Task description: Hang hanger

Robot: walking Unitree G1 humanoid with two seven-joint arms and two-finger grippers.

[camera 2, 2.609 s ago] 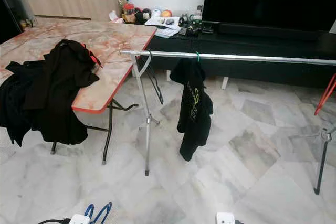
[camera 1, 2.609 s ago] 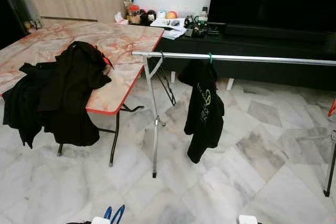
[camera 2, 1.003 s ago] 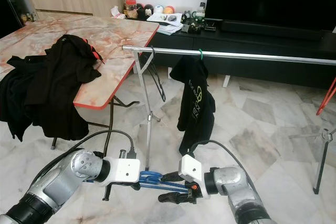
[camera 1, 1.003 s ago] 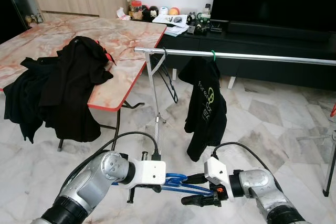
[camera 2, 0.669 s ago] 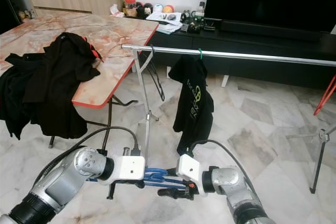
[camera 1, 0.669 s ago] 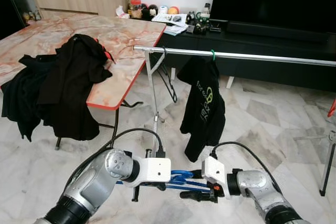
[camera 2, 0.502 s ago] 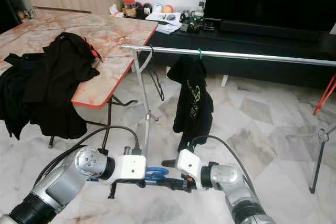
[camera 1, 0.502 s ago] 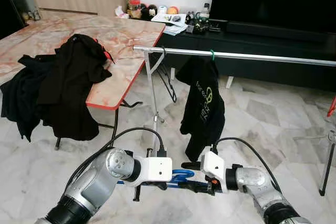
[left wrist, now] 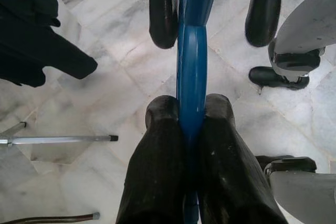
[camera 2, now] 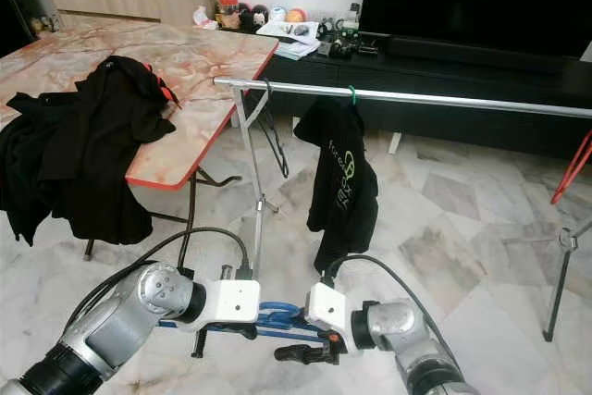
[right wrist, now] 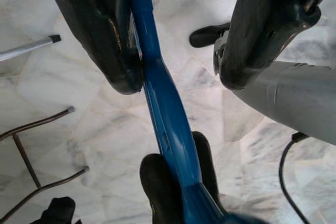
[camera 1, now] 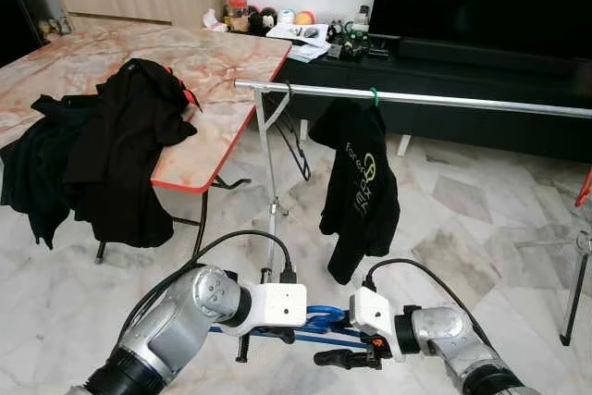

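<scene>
A marble floor (camera 1: pixel 481 321) spreads under a steel clothes rail (camera 1: pixel 416 99) standing before a dark TV cabinet. The blue hanger (left wrist: pixel 191 72) sits low between both arms, pinched flat by the left gripper (left wrist: pixel 185 114), whose fingers press together on it. The right gripper (right wrist: pixel 178 72) faces it with fingers spread wide; one finger touches the hanger, the other stands clear. Half a second ago that gripper was raised higher against the hanger; it has since dropped slightly, so the handover looks unfinished. Well beyond both grippers, a black shirt (camera 1: pixel 361 191) already hangs from the rail; more dark clothes (camera 1: pixel 102 154) lie on the table off to the left.
</scene>
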